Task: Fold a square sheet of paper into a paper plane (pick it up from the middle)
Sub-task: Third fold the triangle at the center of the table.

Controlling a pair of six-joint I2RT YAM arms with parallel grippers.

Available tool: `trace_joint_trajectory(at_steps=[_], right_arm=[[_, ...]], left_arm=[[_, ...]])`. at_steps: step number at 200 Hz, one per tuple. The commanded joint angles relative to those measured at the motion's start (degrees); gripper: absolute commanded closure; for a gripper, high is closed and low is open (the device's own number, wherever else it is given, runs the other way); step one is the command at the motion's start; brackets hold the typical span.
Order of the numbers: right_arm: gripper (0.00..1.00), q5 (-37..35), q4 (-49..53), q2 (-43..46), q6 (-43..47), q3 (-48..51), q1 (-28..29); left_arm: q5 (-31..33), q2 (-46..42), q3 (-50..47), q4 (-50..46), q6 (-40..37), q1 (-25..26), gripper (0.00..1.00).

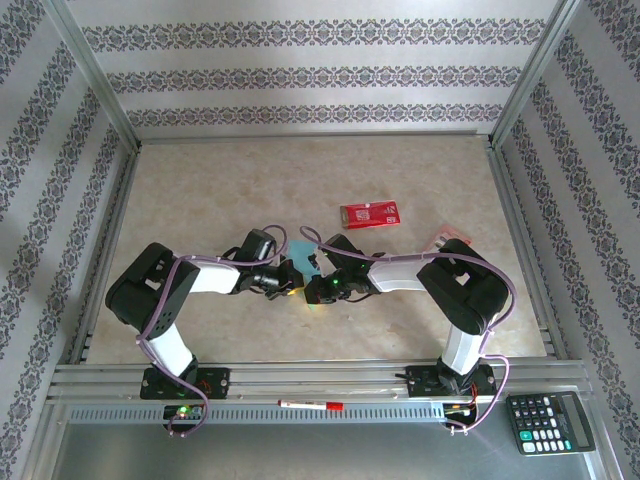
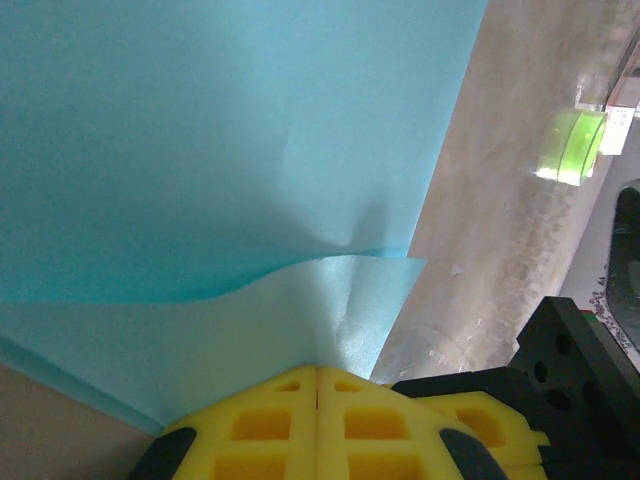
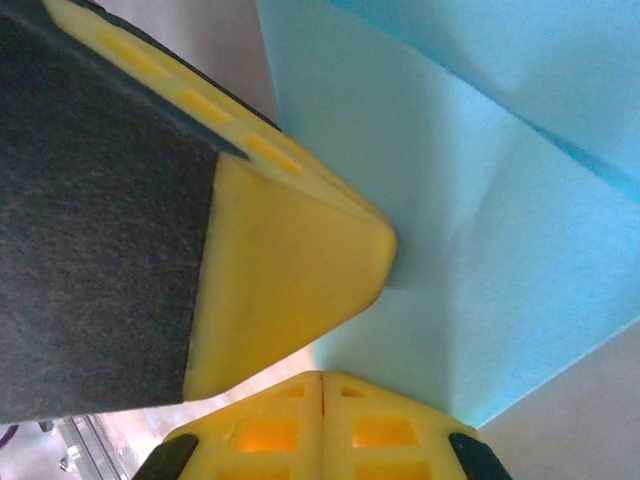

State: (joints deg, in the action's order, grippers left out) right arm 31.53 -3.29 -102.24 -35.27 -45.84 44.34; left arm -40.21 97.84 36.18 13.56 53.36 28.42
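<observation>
The square sheet of paper (image 1: 303, 256) is light blue and partly folded, with one flap lying over another (image 2: 230, 150). It is held at the middle of the table between both arms. My left gripper (image 2: 318, 368) is shut, and the paper's lower flap comes out of the seam between its yellow fingers. My right gripper (image 3: 322, 376) is also shut, with the sheet (image 3: 500, 240) running in behind its fingertips. In the right wrist view, a yellow finger (image 3: 285, 260) of the left gripper touches the sheet from the left. The two grippers (image 1: 292, 275) (image 1: 325, 272) sit close together.
A red packet (image 1: 370, 213) lies on the table beyond the grippers. Something small and green shows to the right of the sheet in the left wrist view. A calculator (image 1: 548, 421) and a red pen (image 1: 310, 405) lie near the front rail.
</observation>
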Motion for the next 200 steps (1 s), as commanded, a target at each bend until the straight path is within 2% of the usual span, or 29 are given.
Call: trace_joint_trajectory(at_steps=[1,77,153,200], right_arm=[[0.97,-5.05,9.87,-1.73,0.67,2.08,-0.4],[0.99,-6.96,14.73,-2.3,2.84,2.87,-0.62],[0.99,-7.45,15.87,-2.17,3.72,2.78,-0.65],[0.99,-7.62,16.4,-1.96,4.13,3.12,-0.74]], left_arm=[[1.99,2.25,-0.49,0.4,-1.93,-0.35,1.0],[-1.37,3.74,0.98,-0.68,-5.74,-6.54,1.0],[2.87,4.48,6.28,-7.85,-10.46,-11.34,1.0],[3.45,5.98,9.53,-8.47,-11.09,-12.81,1.0]])
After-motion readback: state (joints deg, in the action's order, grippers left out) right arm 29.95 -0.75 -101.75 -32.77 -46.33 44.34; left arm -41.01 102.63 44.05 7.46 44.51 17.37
